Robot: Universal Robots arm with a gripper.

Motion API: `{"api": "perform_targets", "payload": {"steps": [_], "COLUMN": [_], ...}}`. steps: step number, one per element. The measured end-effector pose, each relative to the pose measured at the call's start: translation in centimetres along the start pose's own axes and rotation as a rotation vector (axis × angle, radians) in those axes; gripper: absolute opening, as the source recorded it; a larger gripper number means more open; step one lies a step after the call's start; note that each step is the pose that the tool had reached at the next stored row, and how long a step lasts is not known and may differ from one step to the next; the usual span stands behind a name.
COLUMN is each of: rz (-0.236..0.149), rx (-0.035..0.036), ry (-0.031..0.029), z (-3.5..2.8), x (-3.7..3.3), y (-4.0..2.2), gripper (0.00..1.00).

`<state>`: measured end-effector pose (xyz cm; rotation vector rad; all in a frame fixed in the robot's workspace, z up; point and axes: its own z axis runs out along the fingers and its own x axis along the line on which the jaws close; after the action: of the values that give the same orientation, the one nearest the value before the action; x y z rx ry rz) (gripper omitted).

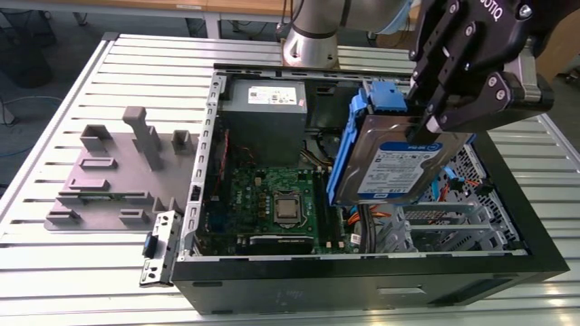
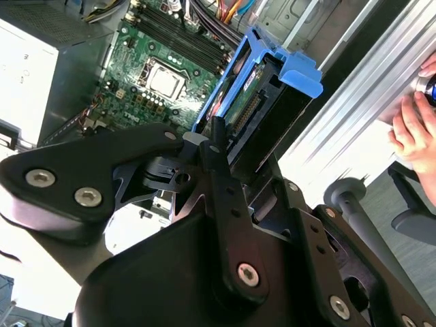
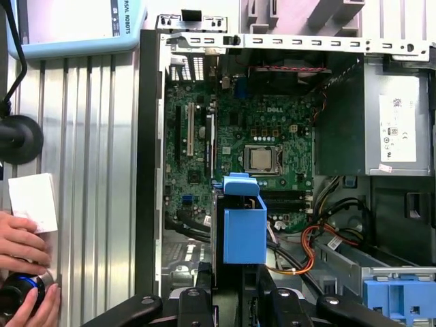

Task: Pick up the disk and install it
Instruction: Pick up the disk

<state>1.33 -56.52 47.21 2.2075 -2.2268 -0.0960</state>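
The disk is a silver hard drive with a white-and-blue label and blue side rails. It hangs tilted on edge in the air above the open computer case. My gripper is shut on its upper end. In the second wrist view the black fingers clamp the disk over the motherboard. In the first wrist view the blue rail of the disk rises from the gripper, with the case interior behind it.
Inside the case lie the green motherboard, a grey power-supply box and a metal drive cage with orange cables. A grey fixture stands on the slatted table. A person's hand rests beside the case.
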Motion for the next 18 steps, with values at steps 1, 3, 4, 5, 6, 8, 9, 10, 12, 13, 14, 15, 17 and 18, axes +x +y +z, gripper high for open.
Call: {"api": "perform_targets", "payload": {"steps": [1,3,4,5,6,8,9,10,12,13,14,15,17,18], "rz": [0.0,0.0,0.0,0.0,0.0,0.0,0.0,0.0,0.0,0.0,0.0,0.0,0.0,0.0], "rx": [0.0,0.0,0.0,0.0001,0.0001,0.0,0.0,0.0,0.0,-0.0001,-0.0002,-0.0003,-0.0005,-0.0006], "ry": [0.0,0.0001,0.0,0.0,-0.0002,0.0001,0.0001,0.0,0.0,0.0001,0.0001,0.0001,0.0001,0.0], "z": [0.0,0.0,0.01,0.03,0.06,0.07,0.08,0.09,0.09,0.09,0.08,0.08,0.08,0.08], "x": [0.12,0.4,0.51,0.59,0.63,0.65,0.65,0.65,0.66,0.66,0.67,0.67,0.67,0.66], "y": [0.0,0.0,-0.01,-0.01,-0.02,-0.25,-0.44,-0.69,-1.3,-1.62,-2.0,-2.37,-3.12,-3.47], "gripper": [0.35,0.35,0.35,0.35,0.35,0.35,0.35,0.35,0.35,0.35,0.35,0.35,0.35,0.35]}}
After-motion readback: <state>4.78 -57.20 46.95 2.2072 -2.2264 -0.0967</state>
